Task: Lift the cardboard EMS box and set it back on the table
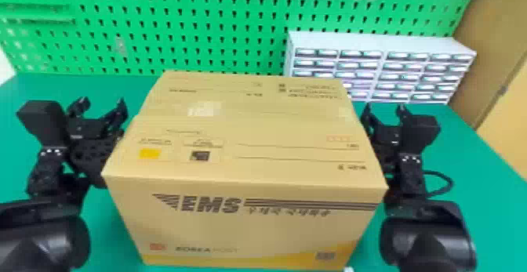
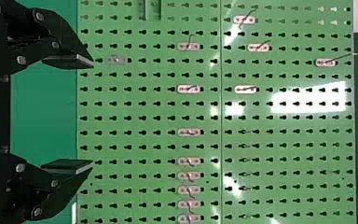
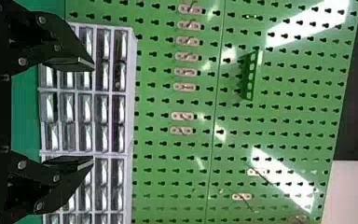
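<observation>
We have the EMS box (image 1: 243, 228) between our left gripper (image 1: 102, 104) and right gripper (image 1: 384, 108), over the green table (image 1: 482, 196), though we cannot tell whether its base touches down, and both grippers' fingers stand apart with nothing between them. Since neither grips the cardboard, we likely need the two arms to press evenly on its side walls, firmly enough to prevent slipping without buckling them. We should raise and lower both sides at one pace, keeping the base level, and ease outward only once the table takes the weight.
</observation>
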Tool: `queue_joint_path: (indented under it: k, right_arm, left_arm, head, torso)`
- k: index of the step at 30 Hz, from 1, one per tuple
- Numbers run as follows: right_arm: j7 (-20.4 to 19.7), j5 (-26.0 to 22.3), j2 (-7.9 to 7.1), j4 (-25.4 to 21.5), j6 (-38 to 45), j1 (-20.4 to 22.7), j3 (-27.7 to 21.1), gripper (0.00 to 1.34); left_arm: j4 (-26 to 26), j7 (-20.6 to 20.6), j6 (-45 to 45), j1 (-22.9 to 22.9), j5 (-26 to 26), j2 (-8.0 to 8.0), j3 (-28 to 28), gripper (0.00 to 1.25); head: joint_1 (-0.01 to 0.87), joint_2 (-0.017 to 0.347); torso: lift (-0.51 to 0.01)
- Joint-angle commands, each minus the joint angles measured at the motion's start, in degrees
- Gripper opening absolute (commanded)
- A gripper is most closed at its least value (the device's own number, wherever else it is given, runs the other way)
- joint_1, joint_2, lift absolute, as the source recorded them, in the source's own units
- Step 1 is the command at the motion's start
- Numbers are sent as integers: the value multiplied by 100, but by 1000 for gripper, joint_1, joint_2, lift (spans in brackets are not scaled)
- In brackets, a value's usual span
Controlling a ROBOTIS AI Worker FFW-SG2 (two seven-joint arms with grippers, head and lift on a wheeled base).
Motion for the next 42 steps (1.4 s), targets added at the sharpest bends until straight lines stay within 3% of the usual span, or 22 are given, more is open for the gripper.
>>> queue_joint_path:
  k: [1,11,33,42]
  right_arm:
    - [-1,-91,13,71,-48,-16,114,793]
    - [-10,-320,13,334,-207,-112,448,793]
    - [-1,-381,13,352,-224,-191,518,793]
    - [-1,-346,-45,-378,558,-253,782,793]
  left_arm:
    - [0,0,23,9,15,0,-52,758]
    - [0,0,32,9,24,0,-122,758]
    - [-18,79,111,-35,94,0,-228,758]
    - [-501,202,551,-141,24,0,-192,758]
  head:
    - [678,-15]
    - [678,-15]
    - [678,-15]
    - [678,-15]
  torso:
    - [-93]
    - [-93]
    - [-93]
    - [-93]
